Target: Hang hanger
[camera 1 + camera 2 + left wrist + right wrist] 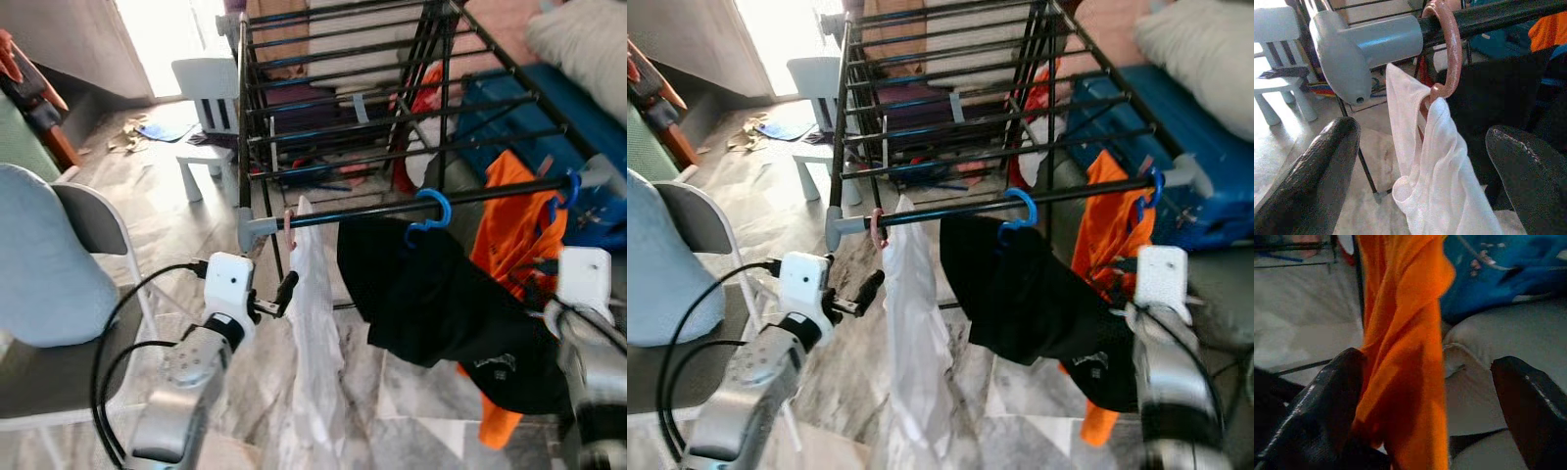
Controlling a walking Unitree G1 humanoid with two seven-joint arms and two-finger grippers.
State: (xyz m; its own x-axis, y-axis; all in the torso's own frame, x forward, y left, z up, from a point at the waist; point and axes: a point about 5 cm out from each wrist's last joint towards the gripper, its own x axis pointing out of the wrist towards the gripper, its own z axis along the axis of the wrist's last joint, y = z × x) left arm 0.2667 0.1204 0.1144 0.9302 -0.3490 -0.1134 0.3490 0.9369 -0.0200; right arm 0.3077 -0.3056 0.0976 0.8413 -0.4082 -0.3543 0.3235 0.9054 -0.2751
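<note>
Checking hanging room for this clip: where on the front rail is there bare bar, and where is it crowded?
Bare bar runs between the pink hanger with the white garment and the blue hanger with the black garment. From that blue hook to the orange garment at the rail's right end it is crowded. The open left pincer sits beside the white garment.
</note>
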